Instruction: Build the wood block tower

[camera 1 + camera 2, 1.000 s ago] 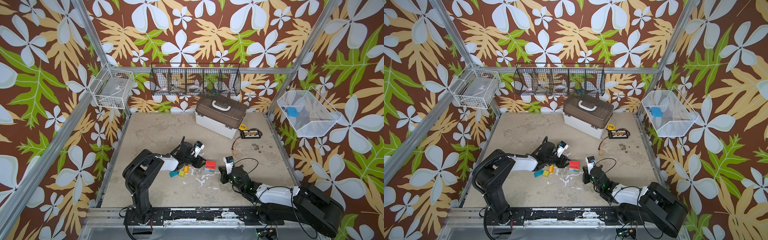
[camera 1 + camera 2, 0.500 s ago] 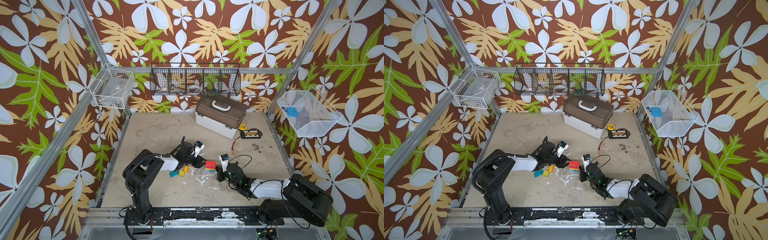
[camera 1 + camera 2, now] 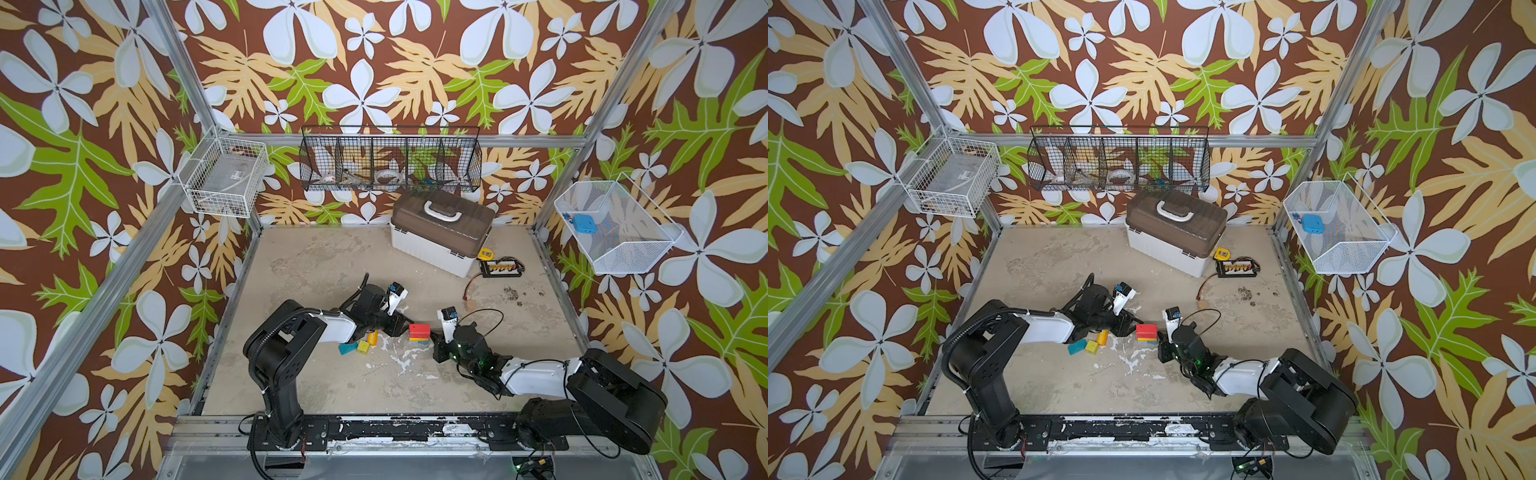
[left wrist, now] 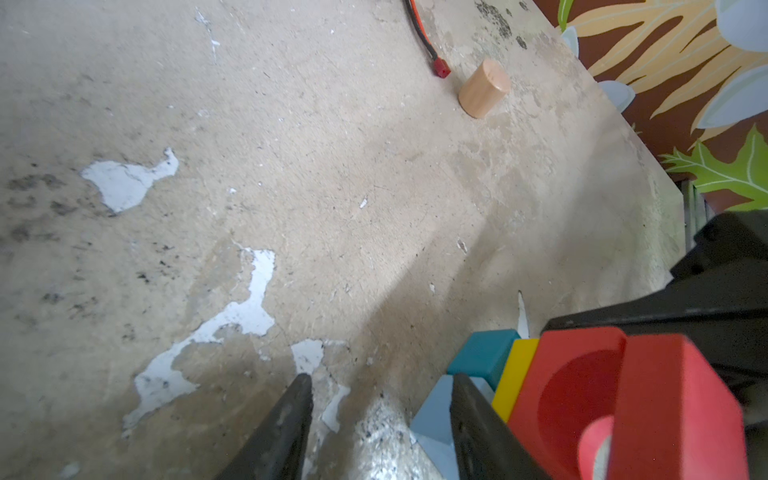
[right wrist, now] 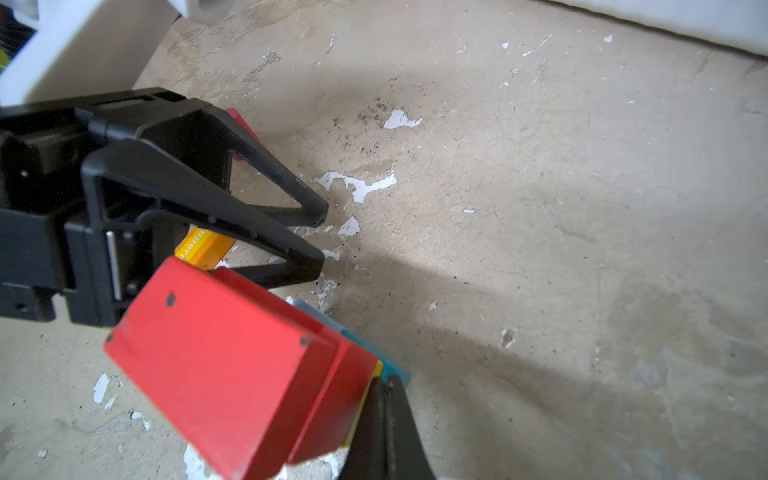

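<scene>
Top views, arms: both stretched low over table; left gripper and right gripper flank tower, mid-table.
Top views, loose: teal block, yellow cube beside left arm.
Left wrist, fingers: half open, empty; wood cylinder by cable plug, outside right wrist's frame.
Right wrist, fingers: closed together at tower's teal edge; red arch tops it, yellow beneath.

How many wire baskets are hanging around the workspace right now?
3: the white basket on the left, the black basket at the back centre, the white mesh basket on the right. I see nothing that could hide another.
</scene>
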Controlling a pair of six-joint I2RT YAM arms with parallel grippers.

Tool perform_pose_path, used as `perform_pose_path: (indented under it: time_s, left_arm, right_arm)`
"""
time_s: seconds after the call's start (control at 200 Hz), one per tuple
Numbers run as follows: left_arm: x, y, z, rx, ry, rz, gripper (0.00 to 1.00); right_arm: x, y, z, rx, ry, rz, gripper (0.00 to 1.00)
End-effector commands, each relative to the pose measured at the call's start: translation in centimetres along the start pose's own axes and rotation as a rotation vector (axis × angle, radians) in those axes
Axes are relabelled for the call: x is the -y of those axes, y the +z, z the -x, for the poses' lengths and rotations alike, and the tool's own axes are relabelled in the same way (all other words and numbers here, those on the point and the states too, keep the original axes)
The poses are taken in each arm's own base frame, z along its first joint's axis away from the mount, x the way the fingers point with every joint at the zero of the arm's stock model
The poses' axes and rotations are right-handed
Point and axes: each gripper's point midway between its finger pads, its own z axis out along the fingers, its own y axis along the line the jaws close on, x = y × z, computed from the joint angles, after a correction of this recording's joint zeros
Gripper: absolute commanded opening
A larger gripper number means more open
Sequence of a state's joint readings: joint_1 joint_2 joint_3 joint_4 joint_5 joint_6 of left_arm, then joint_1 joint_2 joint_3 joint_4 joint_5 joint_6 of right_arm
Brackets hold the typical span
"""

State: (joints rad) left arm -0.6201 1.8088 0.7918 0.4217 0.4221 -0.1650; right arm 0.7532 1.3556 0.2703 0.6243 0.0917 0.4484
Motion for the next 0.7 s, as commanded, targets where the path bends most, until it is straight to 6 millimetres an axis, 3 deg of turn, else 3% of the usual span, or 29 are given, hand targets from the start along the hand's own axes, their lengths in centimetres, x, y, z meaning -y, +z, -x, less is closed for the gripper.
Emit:
perform_pose_path:
  time_s: [0.0, 0.18, 0.315, 0.53, 0.696]
  left_arm:
    - [-0.9, -0.5, 1.3, 0.046, -0.024, 0.044, 0.56]
    - [-2.3, -2.6, 3.0, 0.119, -0.08, 0.095, 0.56]
    - [-2.6, -4.6, 3.1, 0.182, -0.095, 0.139, 0.56]
    - [-1.5, -8.6, -0.9, 0.279, -0.126, 0.121, 0.58]
    - [1.1, -9.2, -3.4, 0.293, -0.102, 0.033, 0.58]
  right_arm:
    - [1.2, -0.4, -0.1, 0.006, 0.021, -0.047, 0.04]
    - [1.9, -1.4, 0.0, 0.029, 0.035, -0.069, 0.05]
    - [2.2, -2.1, -0.2, 0.044, 0.041, -0.067, 0.05]
    - [0.8, -3.4, 0.0, 0.117, -0.002, 0.047, 0.18]
    - [-0.3, -3.9, 0.2, 0.149, -0.037, 0.117, 0.18]
